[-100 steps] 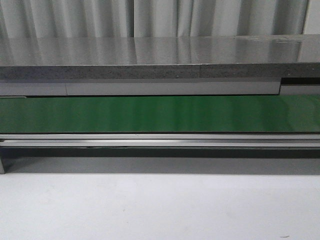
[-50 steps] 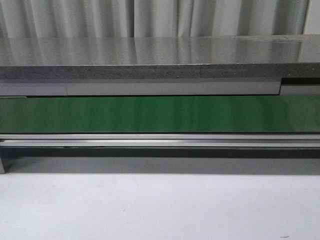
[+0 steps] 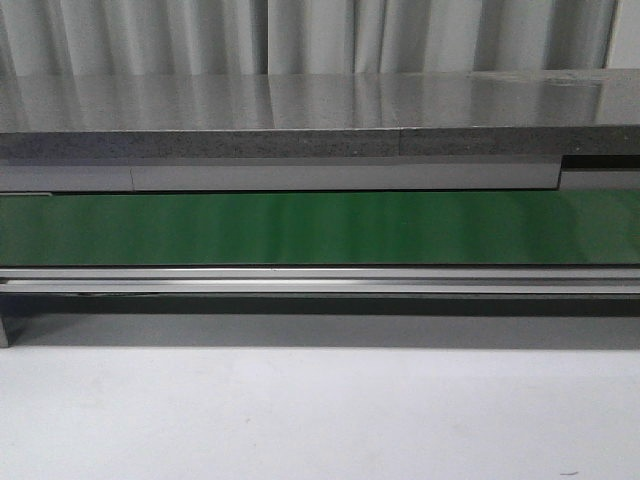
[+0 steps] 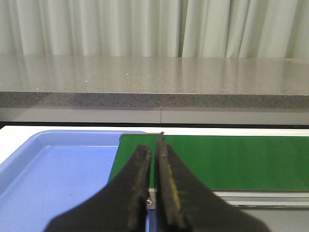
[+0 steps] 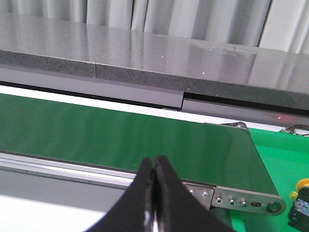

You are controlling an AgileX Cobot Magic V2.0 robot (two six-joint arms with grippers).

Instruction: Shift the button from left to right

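Note:
The button (image 5: 299, 200) shows only at the edge of the right wrist view: a yellow round head over a black body with a bluish block, resting on a green mat (image 5: 285, 154) just past the conveyor's end. My right gripper (image 5: 153, 162) is shut and empty, hovering over the near rail of the green belt (image 5: 120, 135), well away from the button. My left gripper (image 4: 153, 145) is shut with only a thin slit between its fingers and holds nothing. It hangs over the belt's other end, beside a blue tray (image 4: 29, 166). Neither gripper appears in the front view.
The green conveyor belt (image 3: 320, 228) runs across the front view with a metal rail (image 3: 320, 280) along its near side. A grey speckled counter (image 3: 320, 110) and curtains stand behind it. White table surface (image 3: 320, 420) lies in front. The blue tray's inside shows nothing in it.

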